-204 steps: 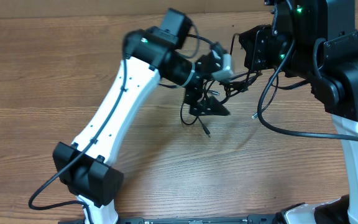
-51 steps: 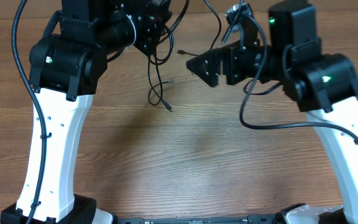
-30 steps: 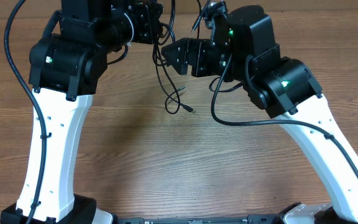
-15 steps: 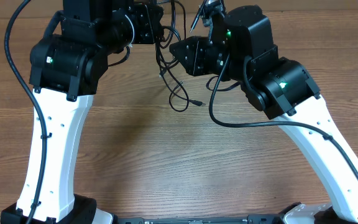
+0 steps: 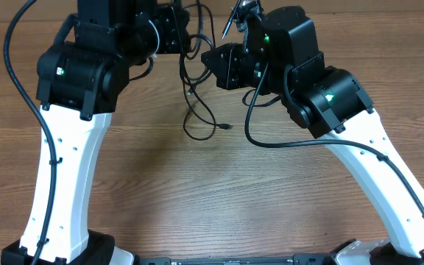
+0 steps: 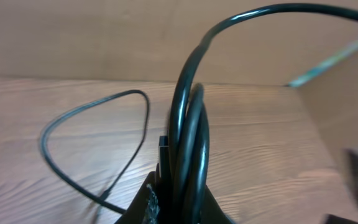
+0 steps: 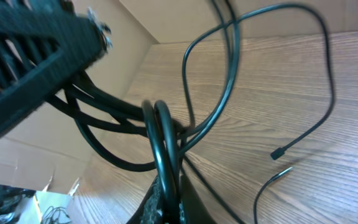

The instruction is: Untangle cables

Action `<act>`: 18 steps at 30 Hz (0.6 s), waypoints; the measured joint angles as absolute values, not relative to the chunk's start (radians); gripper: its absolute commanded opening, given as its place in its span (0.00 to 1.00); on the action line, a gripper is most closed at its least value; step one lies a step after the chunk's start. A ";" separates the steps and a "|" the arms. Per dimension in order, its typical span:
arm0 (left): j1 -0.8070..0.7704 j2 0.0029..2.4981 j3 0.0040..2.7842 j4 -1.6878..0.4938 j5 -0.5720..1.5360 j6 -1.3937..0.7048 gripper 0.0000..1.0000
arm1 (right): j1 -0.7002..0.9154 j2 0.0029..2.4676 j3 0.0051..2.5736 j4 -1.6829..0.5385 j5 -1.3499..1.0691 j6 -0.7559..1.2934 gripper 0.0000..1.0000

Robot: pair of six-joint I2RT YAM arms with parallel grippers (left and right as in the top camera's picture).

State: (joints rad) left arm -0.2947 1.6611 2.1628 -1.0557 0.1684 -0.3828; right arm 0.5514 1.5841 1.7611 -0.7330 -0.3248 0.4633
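Strands of the cables (image 6: pixel 188 124) run straight up from between the tips of my left gripper (image 6: pixel 174 202). I read it as clamped on them, though its fingers barely show at the bottom edge of that view. My right gripper (image 7: pixel 166 193) looks much the same. A tight double loop rises from its closed tips at lower middle, with looser strands crossing just behind.

From overhead both sit close together at upper centre, raised off the table (image 5: pixel 197 199). I judge that is so the bundle hangs free and its own weight opens the crossings. One long loop dangles below them toward mid-frame, ending in a small plug (image 5: pixel 227 126). I cannot tell whether it touches the wood.

Compared with the view 1.7 seconds back, the right arm has swung in from the right of the frame, closing the gap between the two grips. Since half a second ago the hanging loop and its plug have drifted slightly left and lower. The left arm has hardly shifted.
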 measured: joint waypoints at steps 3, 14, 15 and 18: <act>-0.303 1.661 2.163 -1.090 0.089 -0.382 0.04 | 0.551 1.584 1.761 -0.748 -0.301 0.456 0.04; -0.308 1.661 2.163 -1.133 -0.183 -0.382 0.04 | 0.559 1.584 1.761 -0.780 -0.178 0.444 0.04; -0.308 1.661 2.163 -1.134 -0.202 -0.382 0.05 | 0.559 1.583 1.761 -0.782 -0.164 0.444 0.04; -0.308 1.661 2.163 -1.140 -0.245 -0.383 0.04 | 0.559 1.576 1.760 -0.792 -0.113 0.444 0.04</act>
